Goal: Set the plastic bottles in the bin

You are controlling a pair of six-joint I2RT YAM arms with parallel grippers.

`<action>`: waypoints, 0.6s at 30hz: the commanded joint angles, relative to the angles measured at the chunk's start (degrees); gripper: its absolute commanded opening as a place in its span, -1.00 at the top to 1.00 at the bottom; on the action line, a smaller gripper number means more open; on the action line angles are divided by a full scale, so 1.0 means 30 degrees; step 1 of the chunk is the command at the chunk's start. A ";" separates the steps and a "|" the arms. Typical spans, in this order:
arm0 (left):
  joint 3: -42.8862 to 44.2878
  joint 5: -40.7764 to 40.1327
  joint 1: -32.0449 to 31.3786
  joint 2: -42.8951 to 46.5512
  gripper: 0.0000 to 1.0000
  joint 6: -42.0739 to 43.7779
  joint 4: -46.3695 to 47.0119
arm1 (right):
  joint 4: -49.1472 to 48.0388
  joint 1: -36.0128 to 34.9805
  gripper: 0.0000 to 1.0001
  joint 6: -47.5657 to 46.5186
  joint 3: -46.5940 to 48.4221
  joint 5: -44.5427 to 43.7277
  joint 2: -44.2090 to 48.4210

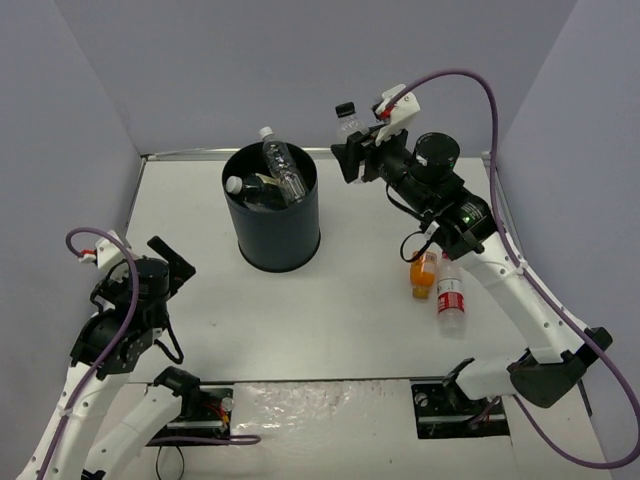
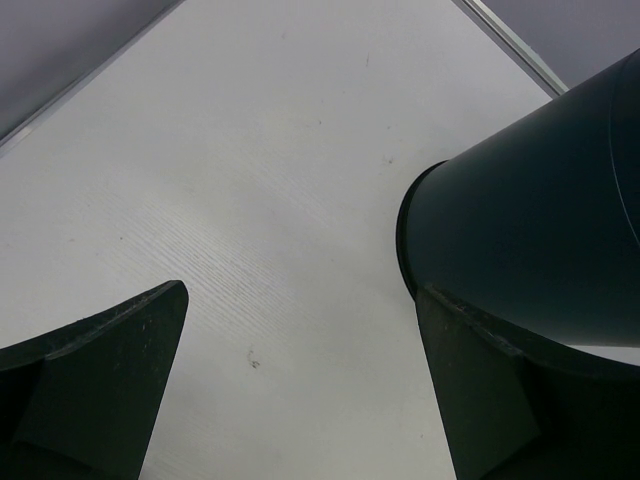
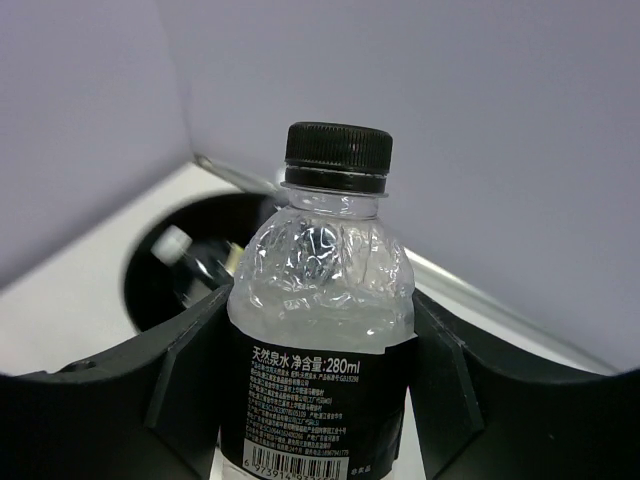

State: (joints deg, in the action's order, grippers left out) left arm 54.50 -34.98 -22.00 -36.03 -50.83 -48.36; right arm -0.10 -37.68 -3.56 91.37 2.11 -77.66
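Note:
The black bin (image 1: 272, 222) stands at the table's back middle. Two clear white-capped bottles lie in it: a slim one (image 1: 283, 166) leaning on the rim and a fat one (image 1: 245, 187). My right gripper (image 1: 352, 150) is shut on the black-labelled bottle (image 3: 320, 330), black cap up, held high just right of the bin (image 3: 190, 262). The orange bottle (image 1: 423, 274) and the red-labelled bottle (image 1: 451, 298) lie on the table at right, under my right arm. My left gripper (image 1: 172, 262) is open and empty at front left, with the bin's wall (image 2: 540, 220) close on its right.
Grey walls enclose the white table (image 1: 350, 310) on three sides. A metal strip (image 3: 480, 290) runs along the back edge.

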 commanded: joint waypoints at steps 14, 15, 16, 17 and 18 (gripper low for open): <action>0.0261 0.0649 -0.0021 -0.0413 -0.94 0.0223 0.0455 | -0.0228 -0.4080 -0.80 0.0688 0.7928 -0.2299 -1.1190; 0.0261 0.0699 -0.0021 -0.0438 -0.94 0.0322 0.0553 | -0.0203 -0.4080 -0.84 0.0690 0.7977 -0.2448 -1.1068; 0.0261 0.0734 -0.0021 -0.0471 -0.94 0.0361 0.0578 | -0.0201 -0.4080 -0.92 0.0721 0.8027 -0.2508 -1.0918; 0.0265 0.0762 -0.0016 -0.0507 -0.94 0.0389 0.0596 | -0.0201 -0.4080 -0.99 0.0760 0.8085 -0.2574 -1.0770; 0.0286 0.0762 0.0005 -0.0549 -0.94 0.0390 0.0617 | -0.0201 -0.4080 -1.00 0.0824 0.8170 -0.2701 -1.0642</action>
State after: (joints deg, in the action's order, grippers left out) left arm 54.50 -32.88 -22.00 -36.21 -50.96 -48.66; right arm 2.08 -49.34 -1.32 111.29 -2.45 -115.49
